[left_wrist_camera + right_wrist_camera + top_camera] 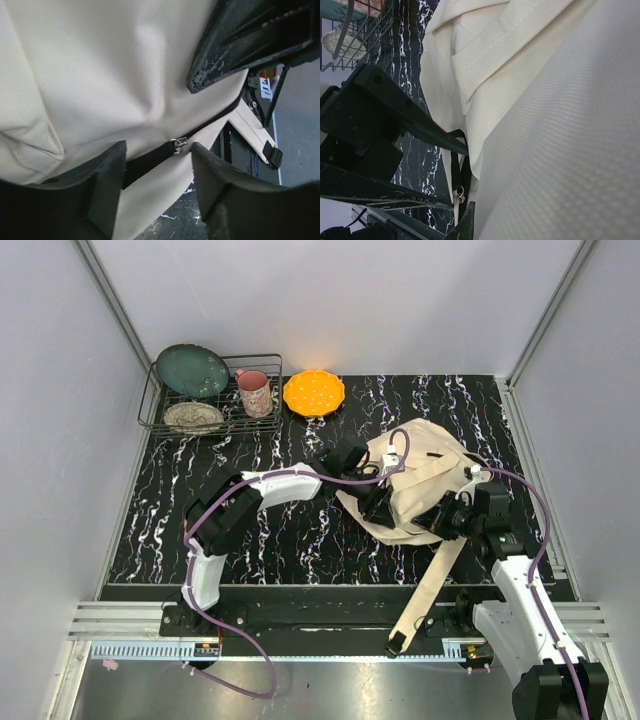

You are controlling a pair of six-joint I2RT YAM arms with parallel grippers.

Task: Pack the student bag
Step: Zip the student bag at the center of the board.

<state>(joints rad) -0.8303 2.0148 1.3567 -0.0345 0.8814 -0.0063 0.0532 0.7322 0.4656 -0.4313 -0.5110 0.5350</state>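
**Left end effector straddles the zipper pull; right one clenched at the bag's edge**

The left arm (235, 505) rises from its base, bends at the elbow and stretches right, low across the surface (280, 535). Its end effector (159, 152) is released: the two fingers (107, 182) stand apart on either side of a black zipper pull (147, 164), and a metal ring (178, 144) joins that pull to the zipper. Neither finger visibly pinches it.

The right arm (520, 590) leans forward and inward from its base. Its end effector (447, 518) is clenched and pressed against the cloth at the near right edge of the student bag (425, 465). Whether any cloth is caught in it cannot be told.

The student bag lies slumped on the surface right of centre, between the two end effectors. One long strap (432, 580) trails from it to the near edge and ends in a black buckle (397, 645).

By count:
- Two arms.
- One bag.
- One zipper pull in view.
- One wire rack (268, 362) at the far left corner.
- Two dishes in the rack: a green plate (192, 368) standing on edge and a pale patterned dish (194, 417) lying flat.
- One pink mug (254, 392) at the rack's right end.
- One orange plate (313, 392) on the surface, just beside the rack.
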